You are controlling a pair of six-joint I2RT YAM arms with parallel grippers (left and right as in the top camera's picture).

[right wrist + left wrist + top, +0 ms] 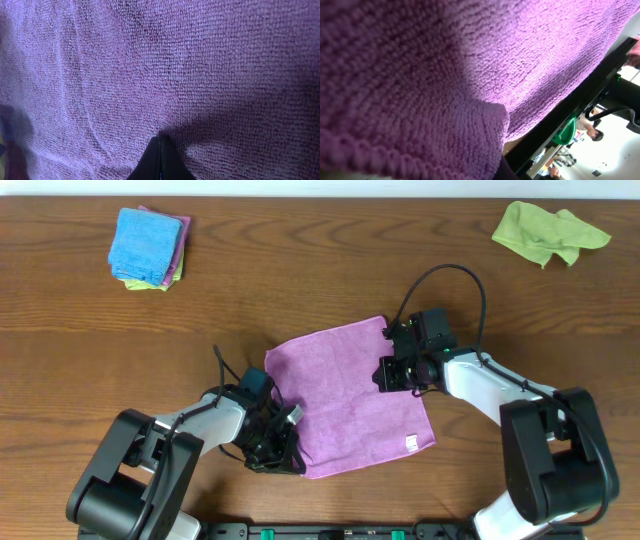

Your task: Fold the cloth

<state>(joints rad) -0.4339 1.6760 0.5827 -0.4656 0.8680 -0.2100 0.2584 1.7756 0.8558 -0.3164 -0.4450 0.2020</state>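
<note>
**Purple-pink weave fills both wrist views: both pincers closed, the left at the cloth's corner, the right well inside it**

Purple-pink cloth (pixel 420 75) lay hard against the left wrist lens, humped into a raised fold. It lay mostly flat at the middle of the table (pixel 300 270), skewed, so that its edges ran diagonally to the table's sides. Being square, it offered no long axis. Its white tag (pixel 410 444) sat at the near-right corner.

Left gripper (pixel 283 448) stood at the near-left corner, clenched, and judging by the humped fold it was grasping the cloth. Right gripper (pixel 398 372) stood well inside the cloth, towards the far-right corner. Its fingertips (pixel 159 152) were pressed together against the pile; whether any fabric was pinched between them could not be determined.

From each pincer the body of the cloth lay inward, towards the other arm. The pair spanned only part of one diagonal, and each arm was the nearer to its own corner.

Bare wood surrounded all four edges. The stacked blue cloth (pixel 148 245) at far left and the lime-green cloth (pixel 548 232) at far right were well apart. In my judgement, room for folding was ample.
</note>
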